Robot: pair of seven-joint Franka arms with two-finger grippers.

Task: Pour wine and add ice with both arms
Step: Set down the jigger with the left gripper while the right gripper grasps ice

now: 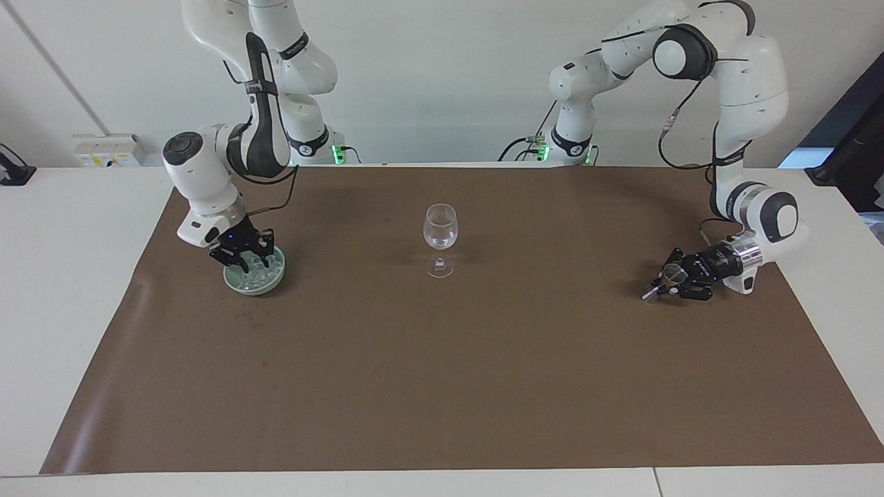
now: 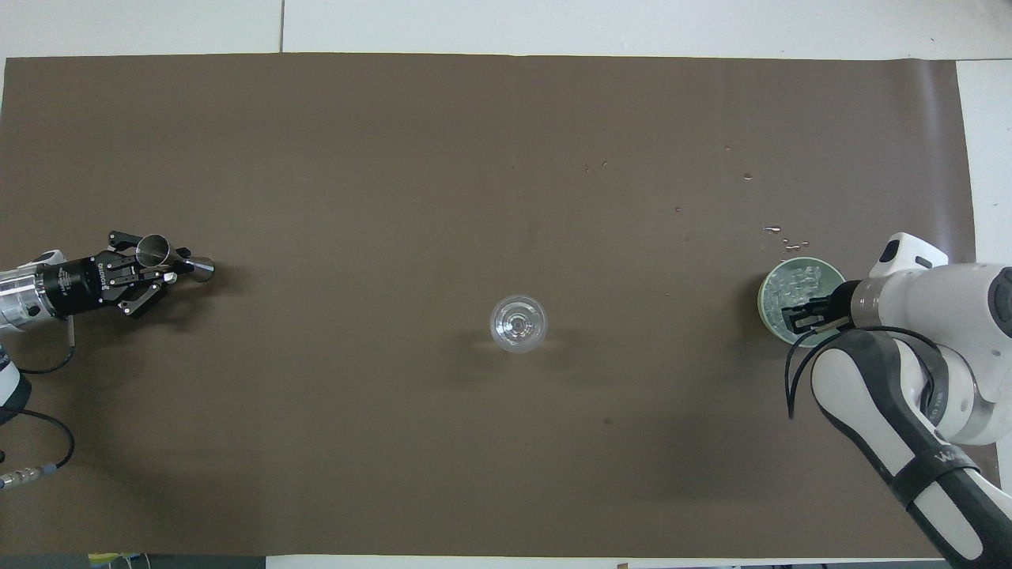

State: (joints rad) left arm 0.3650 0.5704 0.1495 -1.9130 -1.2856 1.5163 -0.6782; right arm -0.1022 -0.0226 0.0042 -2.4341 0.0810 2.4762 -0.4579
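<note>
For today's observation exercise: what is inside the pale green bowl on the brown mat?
The pale green bowl holds a heap of small clear ice cubes. The right gripper reaches down into it and covers part of the heap, so whether it holds a cube cannot be seen.

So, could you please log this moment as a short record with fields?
glass: stemmed glass upright mid-mat, clear liquid in it
bowl: pale green bowl at the right arm's end, holding ice
jigger: metal jigger held tilted at the left arm's end
left gripper: low over the mat, around the jigger
right gripper: dipped into the bowl, at the ice
mat: brown mat, small droplets near the bowl
</note>
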